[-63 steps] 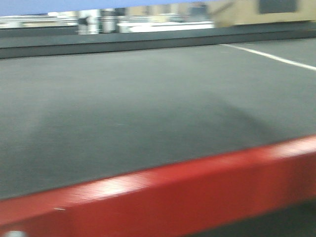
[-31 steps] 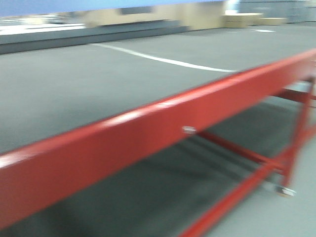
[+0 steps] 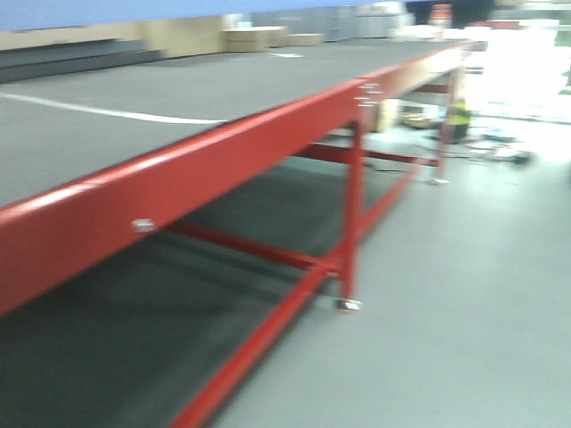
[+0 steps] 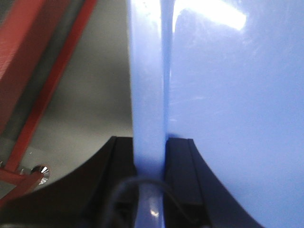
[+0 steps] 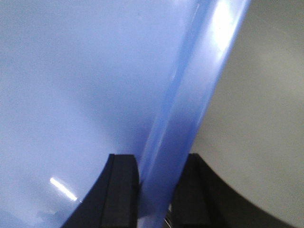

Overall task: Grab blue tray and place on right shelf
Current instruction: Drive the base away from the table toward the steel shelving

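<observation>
- Red-framed table (image 3: 232,147) with its dark mat (image 3: 178,89) fills the left of the front view, blurred.
- Grey floor (image 3: 464,294) runs along its right.
- Blue tray (image 4: 228,95) is held in the air between both arms, its edge a blue strip across the front view's top.
- Left gripper (image 4: 149,154) pinches the tray's rim, one finger each side.
- Right gripper (image 5: 156,166) is clamped on the opposite rim.
</observation>
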`<control>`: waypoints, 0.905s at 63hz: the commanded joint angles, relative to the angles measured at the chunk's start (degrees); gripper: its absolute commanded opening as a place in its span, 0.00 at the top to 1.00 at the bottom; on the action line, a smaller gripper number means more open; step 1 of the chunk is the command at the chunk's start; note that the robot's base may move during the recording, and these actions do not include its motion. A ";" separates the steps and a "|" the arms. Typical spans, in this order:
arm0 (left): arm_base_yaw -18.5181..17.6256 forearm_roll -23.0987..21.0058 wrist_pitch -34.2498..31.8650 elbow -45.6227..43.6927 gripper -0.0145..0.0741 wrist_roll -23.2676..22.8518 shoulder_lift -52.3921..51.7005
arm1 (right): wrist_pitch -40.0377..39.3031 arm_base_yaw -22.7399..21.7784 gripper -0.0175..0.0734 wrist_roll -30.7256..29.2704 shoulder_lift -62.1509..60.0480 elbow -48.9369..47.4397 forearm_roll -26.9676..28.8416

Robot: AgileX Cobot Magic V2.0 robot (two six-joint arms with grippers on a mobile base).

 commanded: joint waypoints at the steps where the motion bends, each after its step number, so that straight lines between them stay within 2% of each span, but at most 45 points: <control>1: -0.18 2.28 5.38 -1.26 0.89 1.73 -1.35 | -3.32 0.09 0.75 -1.96 -1.48 -1.83 -1.32; 57: -0.18 2.28 5.38 -1.26 0.89 1.73 -1.35 | -3.32 0.09 0.75 -1.96 -1.48 -1.83 -1.32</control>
